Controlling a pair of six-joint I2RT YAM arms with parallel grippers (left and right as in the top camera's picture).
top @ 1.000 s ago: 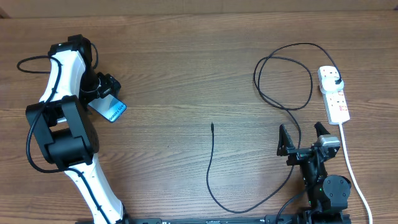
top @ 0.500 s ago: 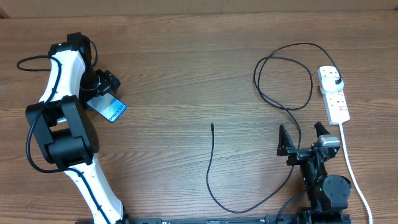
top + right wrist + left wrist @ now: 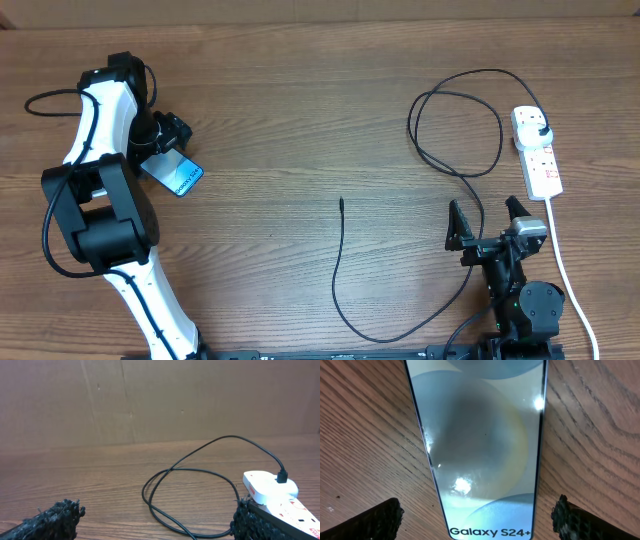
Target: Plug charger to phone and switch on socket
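The Galaxy S24+ phone (image 3: 485, 445) is laid flat, screen up and lit, on the wooden worktop (image 3: 300, 90) at the far left. The left pincer (image 3: 476, 522) is held directly above it and spread wider than the phone. A fingertip (image 3: 370, 520) is seen on each side and nothing is gripped, a stance judged suited to closing on the long edges. The charger (image 3: 339, 250) is trailed across the middle of the worktop. Its connector tip (image 3: 342, 201) is left free and well apart from the phone, while its plug (image 3: 541, 133) is already seated in the far end of the socket (image 3: 543, 170) at the right. The right pincer (image 3: 486, 222) is seen wide open and empty near its base, close to the cable and the strip. Whether the socket is switched on cannot be told.
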